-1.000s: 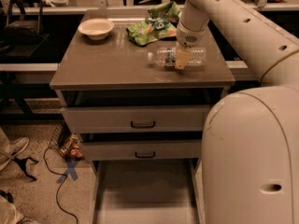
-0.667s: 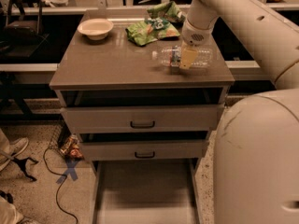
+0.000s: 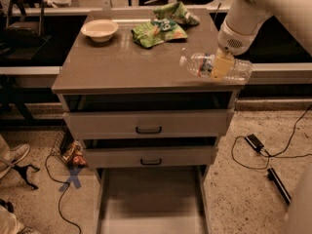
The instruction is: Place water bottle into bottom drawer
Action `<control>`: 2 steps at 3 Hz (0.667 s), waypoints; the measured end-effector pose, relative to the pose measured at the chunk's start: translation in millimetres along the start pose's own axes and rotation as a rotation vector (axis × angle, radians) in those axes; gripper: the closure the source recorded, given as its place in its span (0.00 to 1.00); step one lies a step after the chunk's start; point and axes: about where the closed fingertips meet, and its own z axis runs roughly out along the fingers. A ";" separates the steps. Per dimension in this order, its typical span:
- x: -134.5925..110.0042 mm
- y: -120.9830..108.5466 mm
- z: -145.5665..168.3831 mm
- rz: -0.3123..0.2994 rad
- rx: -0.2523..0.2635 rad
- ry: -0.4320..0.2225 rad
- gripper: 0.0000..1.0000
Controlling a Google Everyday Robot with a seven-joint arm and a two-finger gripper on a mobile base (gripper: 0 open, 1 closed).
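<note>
step: carry | gripper clamped across water bottle, held sideways at right front corner of cabinet top | bottom drawer open below | advice: clear front edge, lower slowly, release near floor against rolling

White shallow bowl back-left on brown cabinet top; crumpled green snack bags back-centre. Two grey drawer fronts with black handles, both closed. Blue tape cross, black cables on speckled floor.

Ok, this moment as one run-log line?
gripper: shut on water bottle, at right edge of cabinet top | bottom drawer: open, bottle not in
</note>
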 end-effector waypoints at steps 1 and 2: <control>45.4 54.6 5.3 0.168 -0.086 -0.004 1.00; 79.3 93.6 26.6 0.275 -0.168 -0.008 1.00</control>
